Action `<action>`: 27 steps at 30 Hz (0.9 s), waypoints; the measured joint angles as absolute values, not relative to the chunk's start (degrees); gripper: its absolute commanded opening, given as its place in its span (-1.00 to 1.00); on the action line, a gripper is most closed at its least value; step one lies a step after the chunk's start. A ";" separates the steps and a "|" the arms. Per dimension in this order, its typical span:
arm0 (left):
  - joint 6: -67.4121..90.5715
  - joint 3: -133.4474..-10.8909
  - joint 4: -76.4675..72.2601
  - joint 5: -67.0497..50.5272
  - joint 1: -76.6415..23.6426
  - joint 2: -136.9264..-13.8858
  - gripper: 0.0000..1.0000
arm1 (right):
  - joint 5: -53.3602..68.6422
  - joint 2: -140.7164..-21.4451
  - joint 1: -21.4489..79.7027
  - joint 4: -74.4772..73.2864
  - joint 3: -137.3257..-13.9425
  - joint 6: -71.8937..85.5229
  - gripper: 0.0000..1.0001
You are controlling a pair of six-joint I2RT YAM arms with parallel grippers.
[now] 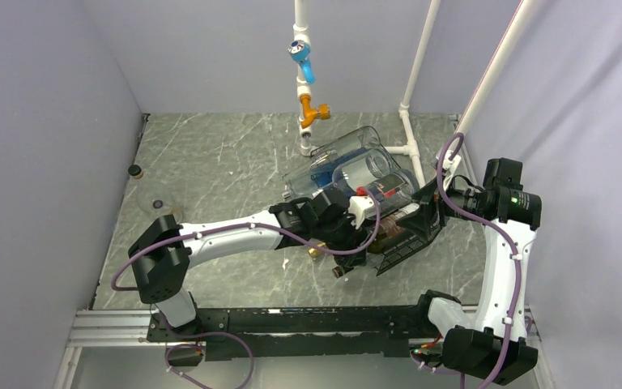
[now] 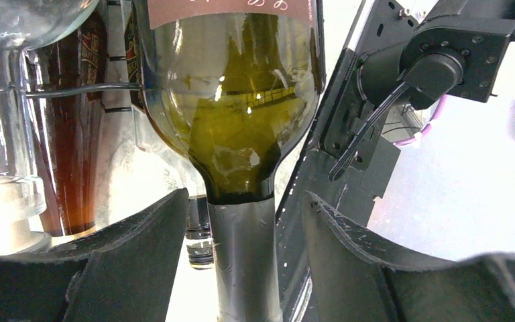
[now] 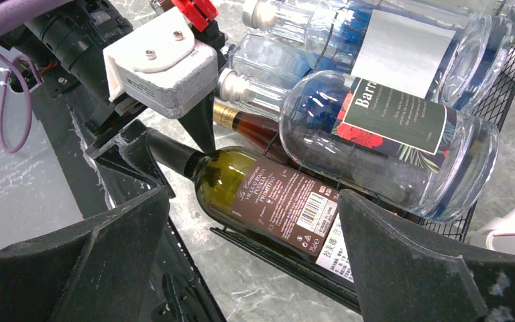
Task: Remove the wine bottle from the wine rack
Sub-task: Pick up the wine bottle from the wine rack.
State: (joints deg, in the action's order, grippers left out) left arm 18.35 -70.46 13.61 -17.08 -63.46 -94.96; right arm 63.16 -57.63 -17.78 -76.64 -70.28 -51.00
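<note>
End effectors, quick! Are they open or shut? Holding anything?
Left end effector: open, one finger on each side of the wine bottle neck, not clamped on it.
Right end effector: open, holding nothing.

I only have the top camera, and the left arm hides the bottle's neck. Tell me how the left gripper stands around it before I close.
Observer: The left gripper is open, jaws either side of the foil neck of the wine bottle, a gap on each side.
Operator: Name what lies next to it.
Observer: A brown bottle, close beside it in the wine rack.
Operator: Report the other arm.
Observer: The right gripper is open, aimed at the bottle's label.
</note>
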 measured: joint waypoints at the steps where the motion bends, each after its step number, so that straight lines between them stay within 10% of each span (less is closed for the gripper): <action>1: 18.24 -70.67 13.93 -16.84 -63.48 -95.13 0.30 | 63.16 -57.63 -17.78 -76.66 -70.28 -51.00 0.99; 11: 17.43 -71.68 15.79 -16.19 -63.57 -96.64 -0.08 | 63.16 -57.63 -17.78 -76.66 -70.28 -51.00 0.99; 18: 17.30 -71.81 15.84 -16.71 -63.64 -97.03 -0.97 | 63.16 -57.63 -17.82 -76.64 -70.28 -51.00 0.99; 27: 17.74 -71.92 16.86 -16.32 -63.59 -95.77 -1.00 | 63.18 -57.63 -17.82 -76.66 -70.28 -51.03 0.99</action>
